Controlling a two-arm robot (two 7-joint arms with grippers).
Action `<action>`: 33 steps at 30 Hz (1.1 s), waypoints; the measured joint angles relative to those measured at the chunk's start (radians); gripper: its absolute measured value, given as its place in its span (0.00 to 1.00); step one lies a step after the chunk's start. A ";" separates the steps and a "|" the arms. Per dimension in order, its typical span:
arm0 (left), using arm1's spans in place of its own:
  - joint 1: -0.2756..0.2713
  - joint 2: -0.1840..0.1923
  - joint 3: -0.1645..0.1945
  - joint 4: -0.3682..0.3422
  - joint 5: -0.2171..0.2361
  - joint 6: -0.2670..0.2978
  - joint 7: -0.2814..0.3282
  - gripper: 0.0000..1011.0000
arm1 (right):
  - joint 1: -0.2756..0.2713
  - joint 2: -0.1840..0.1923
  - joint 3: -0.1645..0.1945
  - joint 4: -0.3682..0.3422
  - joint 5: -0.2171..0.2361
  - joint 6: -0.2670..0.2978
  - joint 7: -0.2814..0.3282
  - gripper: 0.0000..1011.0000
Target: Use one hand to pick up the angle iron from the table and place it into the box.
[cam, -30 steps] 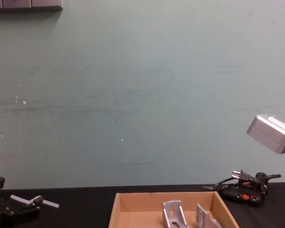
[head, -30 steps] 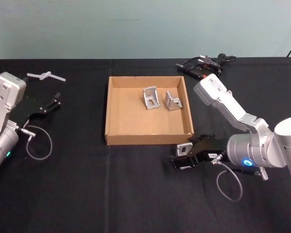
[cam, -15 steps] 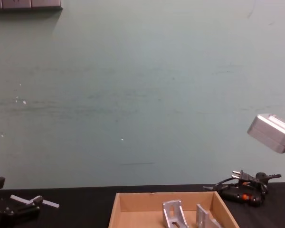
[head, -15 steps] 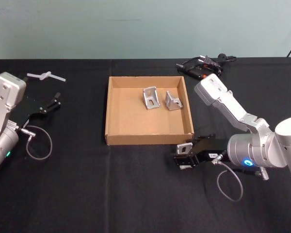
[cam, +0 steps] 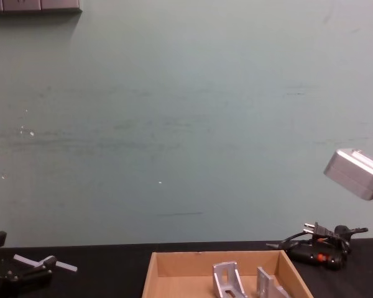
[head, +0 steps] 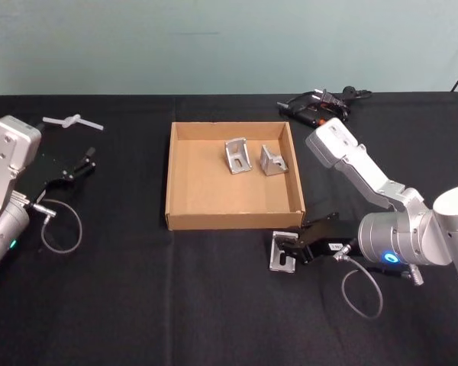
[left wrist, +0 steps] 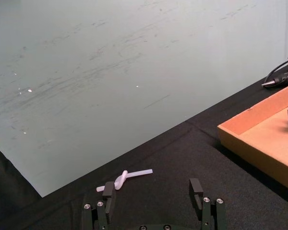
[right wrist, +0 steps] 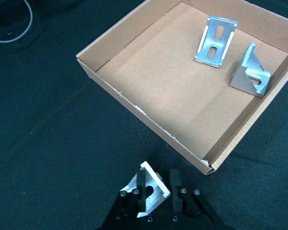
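I've got the right gripper [head: 288, 252] low over the table [head: 175, 305], just in front of the box's [head: 233, 219] near right corner. Its fingers [right wrist: 143, 189] are closing on an angle iron [head: 283, 252], one finger at the bracket's slotted face, the other behind it, so the jaws are nearly closed w/ the metal between them. In the right wrist view the angle iron [right wrist: 148, 188] sits tilted between the fingers, outside the cardboard wall and close to it. I can't tell whether the bracket touches the cloth or is lifted clear.

Inside the box [right wrist: 134, 108] two more brackets stand towards the far right corner: one w/ two slots [head: 237, 154] and a gusseted one [head: 272, 159] beside it, apart from each other. The chest view shows both of their tops above the box rim [cam: 174, 256].

The left gripper [head: 72, 169] is parked on the left side of the table, well apart from the box, fingers [left wrist: 196, 188] spread wide w/ nothing between them. A white plastic piece [head: 71, 120] lies beyond it. A black power tool w/ cord [head: 318, 106] sits behind the box at the far right.
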 joint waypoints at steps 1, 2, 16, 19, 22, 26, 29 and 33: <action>0.000 0.000 0.000 0.000 0.000 0.000 0.000 0.99 | 0.000 0.000 0.000 0.000 0.000 0.000 0.000 0.28; 0.000 0.000 0.000 0.000 0.000 0.000 0.000 0.99 | 0.000 0.000 0.000 0.000 0.000 0.000 0.000 0.26; 0.000 0.000 0.000 0.000 0.000 0.000 0.000 0.99 | 0.000 0.000 0.000 0.000 0.000 0.000 0.001 0.07; 0.000 0.000 0.000 0.000 0.000 0.000 0.000 0.99 | 0.000 0.000 0.000 0.000 0.000 0.000 0.001 0.07; 0.000 0.000 0.000 0.000 0.000 0.000 0.000 0.99 | -0.005 0.000 0.007 -0.006 0.009 -0.008 0.005 0.07; 0.000 0.000 0.000 0.000 0.000 0.000 0.000 0.99 | -0.005 0.004 0.012 -0.028 0.024 -0.010 0.009 0.07; 0.000 0.000 0.000 0.000 0.000 0.000 0.000 0.99 | 0.000 0.006 0.015 -0.039 0.031 -0.008 0.009 0.07; 0.000 0.000 0.000 0.000 0.000 0.000 0.000 0.99 | 0.012 0.008 0.028 -0.067 0.050 -0.008 0.008 0.07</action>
